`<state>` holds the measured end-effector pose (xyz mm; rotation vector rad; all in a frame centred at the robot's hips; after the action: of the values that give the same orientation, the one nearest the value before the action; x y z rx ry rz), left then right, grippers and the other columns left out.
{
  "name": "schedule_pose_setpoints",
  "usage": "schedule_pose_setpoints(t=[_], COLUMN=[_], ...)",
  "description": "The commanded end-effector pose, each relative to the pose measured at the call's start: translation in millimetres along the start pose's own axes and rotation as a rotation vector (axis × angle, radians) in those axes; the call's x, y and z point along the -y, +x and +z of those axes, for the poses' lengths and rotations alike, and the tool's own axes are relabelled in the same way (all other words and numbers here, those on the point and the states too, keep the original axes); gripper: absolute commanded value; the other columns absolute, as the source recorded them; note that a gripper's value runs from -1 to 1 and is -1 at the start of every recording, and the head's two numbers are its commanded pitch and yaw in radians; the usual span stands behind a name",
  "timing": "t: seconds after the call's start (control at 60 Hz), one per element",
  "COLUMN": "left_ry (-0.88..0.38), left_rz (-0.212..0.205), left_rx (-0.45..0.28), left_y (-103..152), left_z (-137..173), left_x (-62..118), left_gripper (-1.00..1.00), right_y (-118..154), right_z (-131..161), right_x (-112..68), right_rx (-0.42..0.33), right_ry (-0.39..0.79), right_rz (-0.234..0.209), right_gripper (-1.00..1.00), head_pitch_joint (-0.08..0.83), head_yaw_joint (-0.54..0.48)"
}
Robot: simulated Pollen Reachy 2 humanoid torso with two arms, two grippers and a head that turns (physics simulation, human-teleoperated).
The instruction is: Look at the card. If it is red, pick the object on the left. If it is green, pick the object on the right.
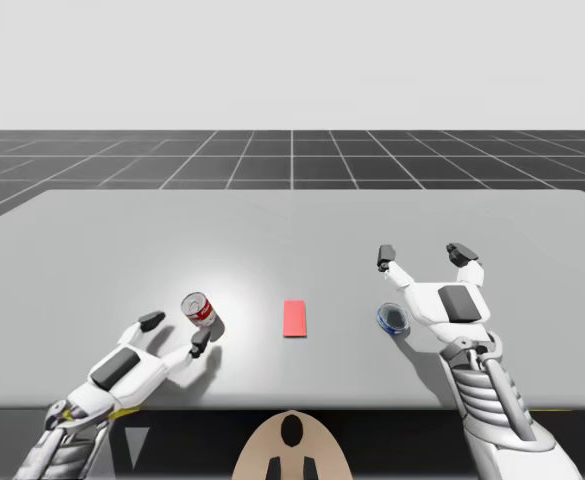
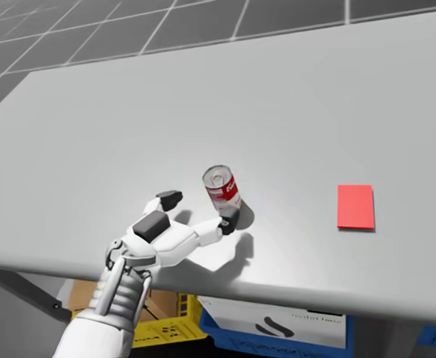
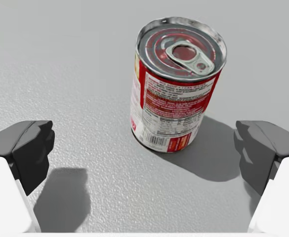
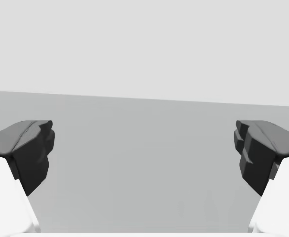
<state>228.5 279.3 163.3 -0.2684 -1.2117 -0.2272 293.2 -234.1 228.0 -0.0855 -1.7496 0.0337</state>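
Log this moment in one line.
card red | left pincer open, can ahead, ungripped | right pincer open, beyond dish

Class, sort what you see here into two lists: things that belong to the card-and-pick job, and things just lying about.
Belongs to the job: red card; red can left of it; blue dish right of it; left gripper, open at the can; right gripper, open.

Just lying about: yellow crate and white box, under the table.

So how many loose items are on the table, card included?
3: a red-and-white metal can ahead of my left gripper, a flat red card at the centre, a small blue round dish beside my right gripper.
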Motion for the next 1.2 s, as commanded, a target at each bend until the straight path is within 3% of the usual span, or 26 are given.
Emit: schedule_pose_setpoints(t=[0.017,0.4,0.433,0.45,0.467,0.483,0.5,0.533,0.7,0.9,1.033,1.167,1.183,1.2], left_ry=[-0.006,0.019,0.021,0.022,0.021,0.021,0.019,0.020,0.011,0.005,-0.002,-0.021,-0.025,-0.032], left_rz=[-0.009,-0.004,-0.003,-0.005,-0.006,-0.006,-0.005,-0.006,-0.018,-0.041,-0.053,-0.073,-0.076,-0.086], left_rx=[-0.009,-0.041,-0.040,-0.040,-0.039,-0.039,-0.040,-0.040,-0.031,-0.032,-0.037,-0.020,-0.019,-0.015], left_y=[3,12,12,11,11,10,10,9,10,8,8,20,22,26], left_z=[-26,-65,-64,-64,-64,-63,-63,-62,-59,-58,-57,-53,-52,-50], left_x=[3.8,6.7,7.0,7.2,7.3,7.3,7.4,7.7,9.6,11.1,13.7,19.2,19.9,21.2], left_gripper=[-1.00,-0.97,-0.38,-0.24,0.44,0.69,0.85,0.91,0.97,0.97,0.97,0.98,0.97,0.97], right_y=[0,1,1,1,1,1,1,1,1,1,1,2,1,1], right_z=[1,1,1,1,1,1,1,1,1,1,1,-1,0,-1], right_x=[-2.0,-0.5,-0.3,-0.3,-0.1,-0.1,-0.1,0.0,0.3,0.9,1.7,5.6,3.3,6.7], right_rx=[0.000,0.000,0.000,0.000,0.001,0.001,0.001,0.002,0.001,-0.004,-0.034,-0.072,-0.067,-0.069], right_ry=[-0.001,-0.002,-0.002,-0.002,-0.003,-0.003,-0.003,-0.003,-0.004,-0.005,0.004,0.012,-0.015,0.014], right_rz=[-0.013,-0.012,-0.012,-0.012,-0.013,-0.013,-0.013,-0.013,-0.014,-0.017,-0.065,-0.127,-0.088,-0.110], right_gripper=[-1.00,-1.00,-1.00,-1.00,-1.00,-1.00,-1.00,-1.00,-1.00,-1.00,-1.00,-1.00,-1.00,-1.00], head_pitch_joint=[0.687,0.685,0.684,0.684,0.683,0.683,0.681,0.678,0.618,0.439,0.322,0.291,0.290,0.288], head_yaw_joint=[0.36,0.34,0.34,0.34,0.34,0.34,0.34,0.34,0.34,0.35,0.35,0.35,0.35,0.35])
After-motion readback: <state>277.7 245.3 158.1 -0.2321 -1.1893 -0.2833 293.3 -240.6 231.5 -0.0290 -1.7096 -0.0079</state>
